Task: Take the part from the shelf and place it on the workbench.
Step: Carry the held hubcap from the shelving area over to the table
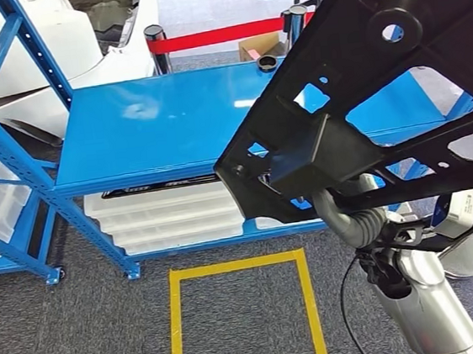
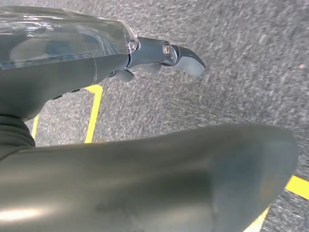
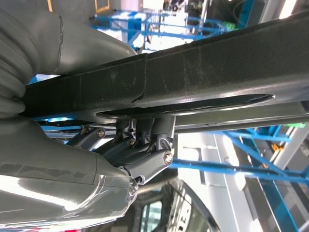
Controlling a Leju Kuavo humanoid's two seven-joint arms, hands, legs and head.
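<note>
The part (image 1: 363, 71) is a large black plastic frame with round and angular openings, held tilted high on the right in the head view, above the right end of the blue shelf (image 1: 170, 116). My right hand (image 3: 138, 145) grips one black bar of the part (image 3: 218, 72), thumb on one side and fingers curled around the other. In the head view the part hides most of that hand, and the ribbed wrist cover (image 1: 354, 220) shows beneath it. My left hand (image 2: 109, 96) hangs over grey carpet with fingers (image 2: 182, 55) stretched out, holding nothing.
White plastic bins (image 1: 168, 214) fill the shelf's lower level. A small black ring (image 1: 267, 62) sits at the shelf's back edge. A yellow taped square (image 1: 241, 312) marks the carpet in front. Behind stand a red barrier belt (image 1: 219, 35) and a white car body (image 1: 79, 41).
</note>
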